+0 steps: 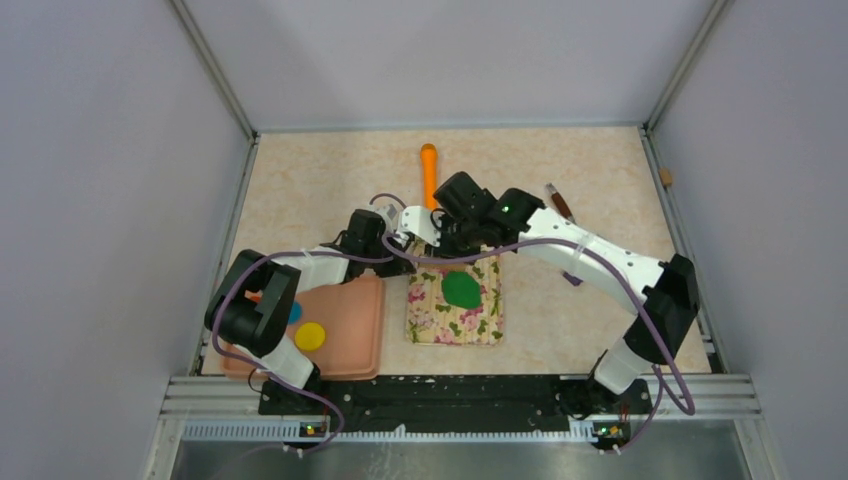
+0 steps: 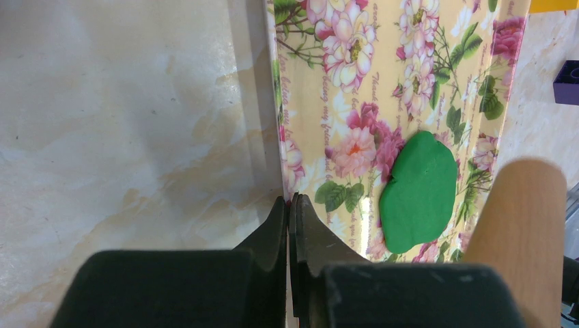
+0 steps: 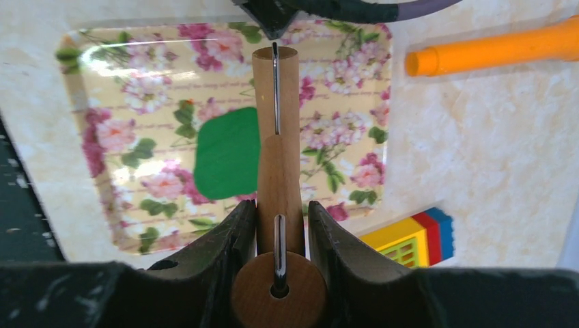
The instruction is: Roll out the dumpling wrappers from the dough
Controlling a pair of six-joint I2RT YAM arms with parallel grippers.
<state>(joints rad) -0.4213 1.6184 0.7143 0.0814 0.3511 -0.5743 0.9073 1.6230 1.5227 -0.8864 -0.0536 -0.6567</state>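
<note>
arms (image 1: 600, 255) white/black | cables (image 1: 450, 263) purple | left pincer (image 2: 290, 219), right pincer (image 3: 281, 208) black

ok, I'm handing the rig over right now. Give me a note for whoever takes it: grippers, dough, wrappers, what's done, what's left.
Left gripper: shut, empty, tips at the edge of the floral mat.
Right gripper: shut on the handle of the rolling pin. The pin is held up at one side of the dough; whether they touch is unclear.
Dough: green, a flattened uneven oval on the mat.
Done: yellow wrapper and blue wrapper lie on the pink tray, the blue one partly hidden by the left arm.
Left: roll the dough thinner and rounder.
</note>
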